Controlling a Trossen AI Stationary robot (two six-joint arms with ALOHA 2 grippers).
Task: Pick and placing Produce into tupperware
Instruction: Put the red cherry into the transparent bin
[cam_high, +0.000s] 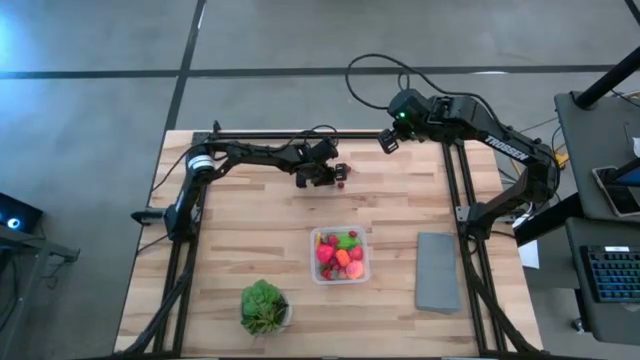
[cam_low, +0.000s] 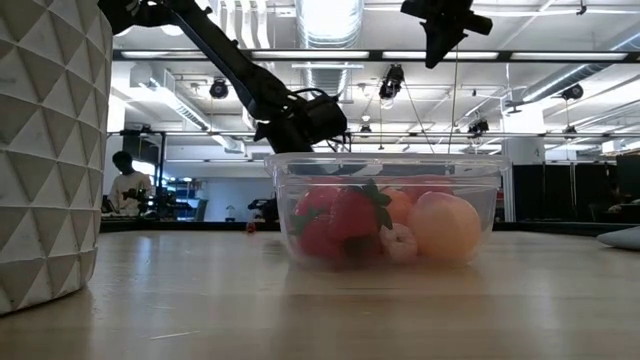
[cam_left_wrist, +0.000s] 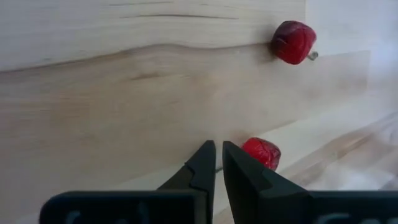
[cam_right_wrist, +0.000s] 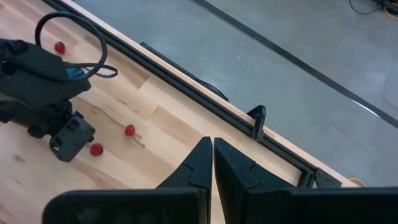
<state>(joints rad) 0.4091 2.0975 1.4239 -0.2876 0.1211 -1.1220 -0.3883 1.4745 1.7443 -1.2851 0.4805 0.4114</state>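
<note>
The clear tupperware (cam_high: 314, 270) sits at mid-table, holding red, orange and lime-green produce (cam_high: 340, 256); the low view shows a strawberry (cam_low: 340, 222) and a peach-coloured piece (cam_low: 445, 226) inside it. Three red cherries lie loose on the far part of the table (cam_right_wrist: 96, 149) (cam_right_wrist: 129, 130) (cam_right_wrist: 60, 46). My left gripper (cam_left_wrist: 219, 155) hovers shut above the table, with one cherry (cam_left_wrist: 263, 152) just beside its fingertips and another (cam_left_wrist: 292, 42) farther off. My right gripper (cam_right_wrist: 212, 149) is shut and raised over the table's far edge (cam_high: 388, 142).
A leafy green plant in a white bowl (cam_high: 264, 308) stands near the front edge, and looms large at the left of the low view (cam_low: 45, 150). A flat grey slab (cam_high: 437, 270) lies to the right of the tupperware. Black frame rails (cam_right_wrist: 186, 78) run along the table's far edge.
</note>
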